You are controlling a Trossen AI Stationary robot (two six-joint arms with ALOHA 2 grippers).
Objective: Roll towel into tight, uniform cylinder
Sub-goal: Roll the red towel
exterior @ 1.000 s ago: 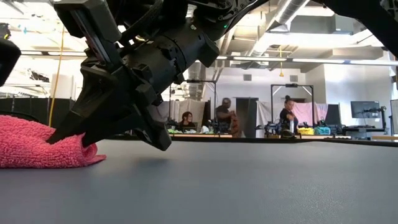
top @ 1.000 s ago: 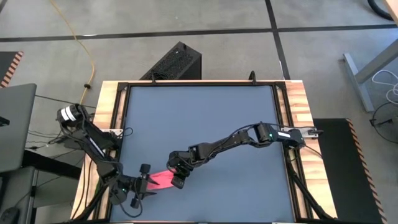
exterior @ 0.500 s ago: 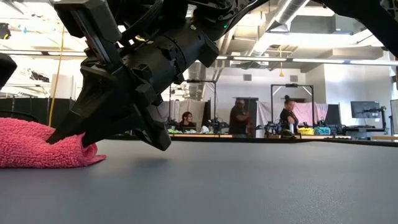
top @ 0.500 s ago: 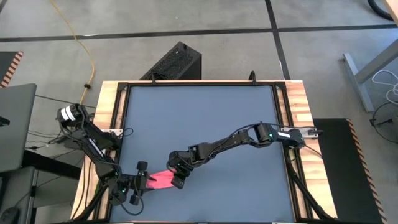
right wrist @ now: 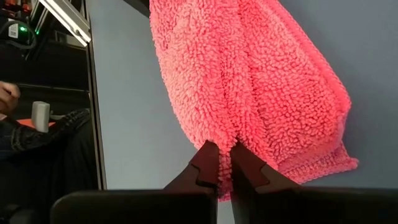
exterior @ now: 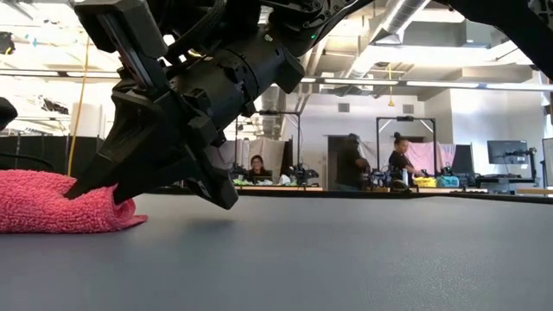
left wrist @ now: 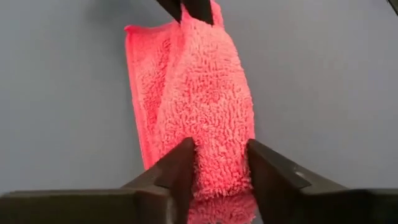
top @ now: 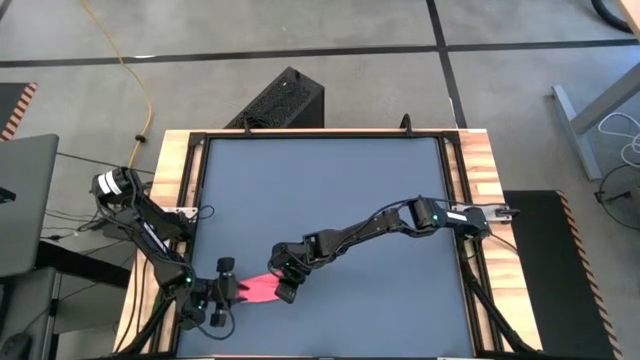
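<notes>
The pink towel (top: pixel 258 290) lies as a narrow folded strip on the dark grey table (top: pixel 330 190), near its near-left corner. It also shows in the low view (exterior: pixel 43 203). My left gripper (top: pixel 228 290) is at the strip's left end, closing on it (left wrist: pixel 221 174). My right gripper (top: pixel 283 288) is at the strip's right end, shut on the cloth (right wrist: pixel 219 165). No tag shows. My left gripper has the strip's left end (left wrist: pixel 217 168) between its two fingers, one on each long side. It slants down from the table's left, along the strip. The towel rests on the table. My right gripper pinches a raised fold on top of the strip's right end (right wrist: pixel 224 134) between its two fingertips (exterior: pixel 78 188). It slants down from the right and above. The towel lies on the table below the fingers.
The table's wooden frame (top: pixel 175 200) and near edge are close to both grippers. The far and right parts of the table lie beyond the right arm (top: pixel 380 225). A black box (top: pixel 285 100) stands on the floor past the far edge. People show in the room behind (exterior: pixel 350 160).
My left gripper has come down a little toward the table. The towel's left part now lies a little lower and flatter. My right gripper has stayed in place on the right end.
</notes>
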